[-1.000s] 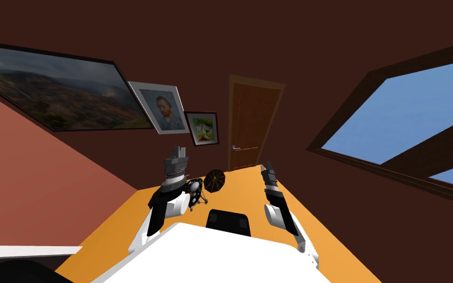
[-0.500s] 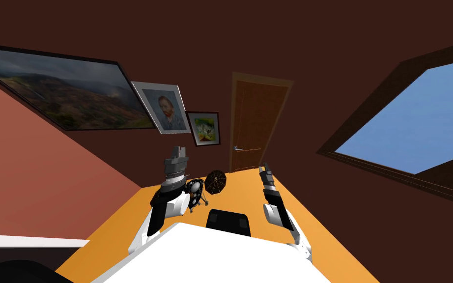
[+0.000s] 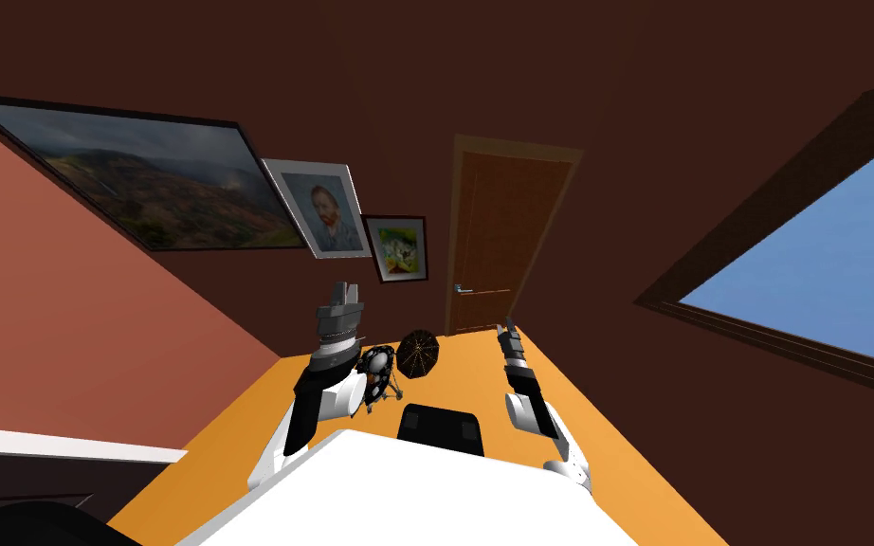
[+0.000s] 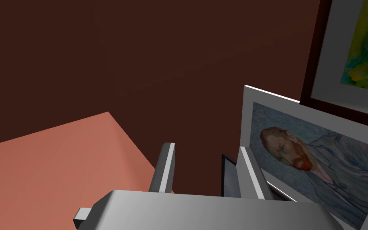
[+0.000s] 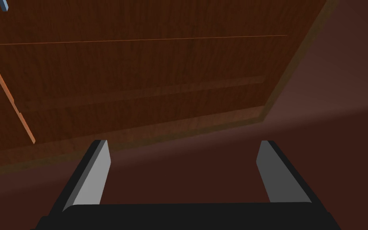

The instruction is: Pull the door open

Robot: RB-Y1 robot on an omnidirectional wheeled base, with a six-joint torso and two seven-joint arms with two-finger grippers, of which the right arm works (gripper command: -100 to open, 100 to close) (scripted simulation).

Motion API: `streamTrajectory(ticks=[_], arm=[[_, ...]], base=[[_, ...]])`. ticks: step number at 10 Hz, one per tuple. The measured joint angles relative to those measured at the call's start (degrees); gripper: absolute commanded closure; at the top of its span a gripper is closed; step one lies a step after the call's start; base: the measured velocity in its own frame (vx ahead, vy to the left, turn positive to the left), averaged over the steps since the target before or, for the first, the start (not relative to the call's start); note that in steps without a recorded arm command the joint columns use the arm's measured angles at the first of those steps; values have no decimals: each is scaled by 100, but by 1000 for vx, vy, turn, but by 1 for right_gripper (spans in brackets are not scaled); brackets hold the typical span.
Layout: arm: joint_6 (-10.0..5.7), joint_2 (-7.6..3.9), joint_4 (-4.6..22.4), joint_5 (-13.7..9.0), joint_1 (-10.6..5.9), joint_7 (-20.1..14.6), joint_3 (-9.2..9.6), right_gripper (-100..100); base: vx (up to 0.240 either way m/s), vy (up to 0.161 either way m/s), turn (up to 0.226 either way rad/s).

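A brown wooden door [image 3: 506, 237] stands shut in the dark wall at the far end of the orange floor, with a small pale lever handle [image 3: 464, 287] on its left side. My right gripper [image 3: 504, 328] is stretched toward the door's lower part, still short of it and lower than the handle. In the right wrist view its fingers [image 5: 95, 167] stand wide open with nothing between them, pointing at the door panel [image 5: 139, 72]; the handle tip [image 5: 3, 4] sits at the corner. My left gripper [image 3: 346, 288] is raised by the left wall, open [image 4: 207, 159] and empty.
A dark round ribbed object [image 3: 417, 350] and a small wheeled gadget [image 3: 375, 365] lie on the orange floor [image 3: 464, 389] between my arms. Framed pictures [image 3: 326, 209] hang on the dark wall left of the door. A big window [image 3: 824, 275] fills the right wall.
The whole view has swung: the door sits slightly larger and further right, the window has slid off right. My right arm has drawn inward and points at the door.
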Motion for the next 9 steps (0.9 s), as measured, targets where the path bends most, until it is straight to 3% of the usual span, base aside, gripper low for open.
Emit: streamTrajectory(ticks=[9], arm=[[-478, -229, 1554, -125, -587, -233, 70, -100]], base=[[73, -7, 83]])
